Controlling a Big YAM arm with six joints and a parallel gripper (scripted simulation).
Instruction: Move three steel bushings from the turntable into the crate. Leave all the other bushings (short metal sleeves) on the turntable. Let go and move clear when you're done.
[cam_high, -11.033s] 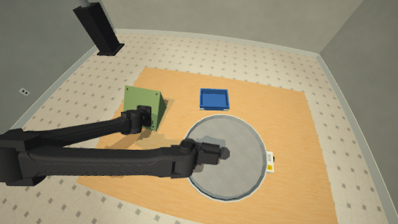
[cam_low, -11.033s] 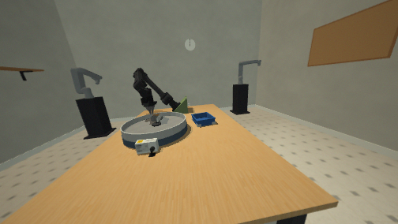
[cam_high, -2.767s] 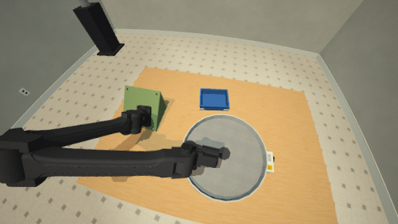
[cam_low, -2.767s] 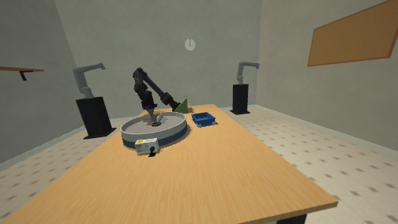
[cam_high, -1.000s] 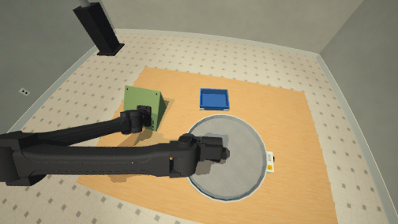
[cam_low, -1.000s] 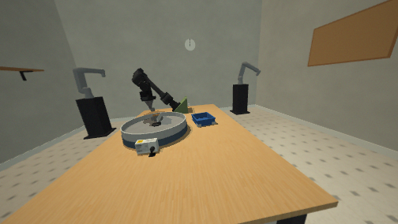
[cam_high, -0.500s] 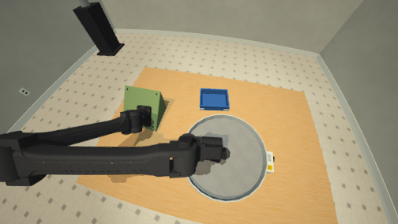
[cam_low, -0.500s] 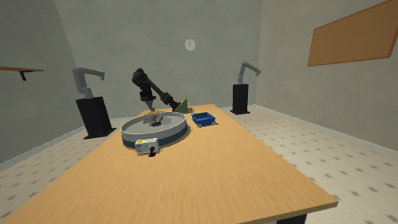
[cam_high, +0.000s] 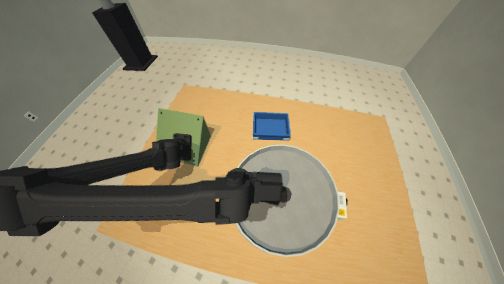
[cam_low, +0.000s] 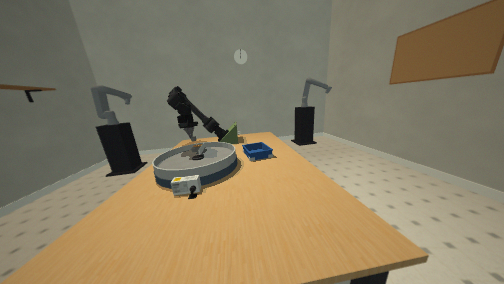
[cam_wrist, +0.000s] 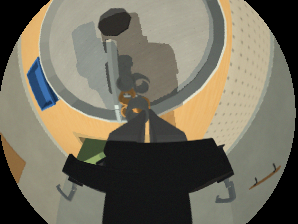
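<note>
My gripper (cam_low: 193, 138) (cam_wrist: 147, 112) is over the near part of the grey turntable (cam_high: 310, 200) (cam_low: 225, 157) (cam_wrist: 175, 25), its tips nearly together. It is shut on a steel bushing (cam_wrist: 130, 103), a dark grey ring at the tips in the wrist view, apparently held by its wall. Beyond it a second grey ring (cam_wrist: 147, 85) and a copper-coloured bushing (cam_wrist: 125, 94) lie on the turntable, partly overlapped in view. Dark shadows make others hard to tell. The blue crate (cam_high: 255, 125) (cam_low: 251, 153) (cam_wrist: 46, 100) stands beside the turntable, with no bushing visible inside it.
A pale upright bar (cam_wrist: 114, 70) and a dark round piece (cam_wrist: 114, 22) are inside the turntable's raised rim. A green wedge-shaped stand (cam_high: 175, 125) (cam_low: 232, 135) is beside the arm's base joint region. A white control box (cam_high: 342, 205) (cam_low: 185, 185) is on the turntable's far side.
</note>
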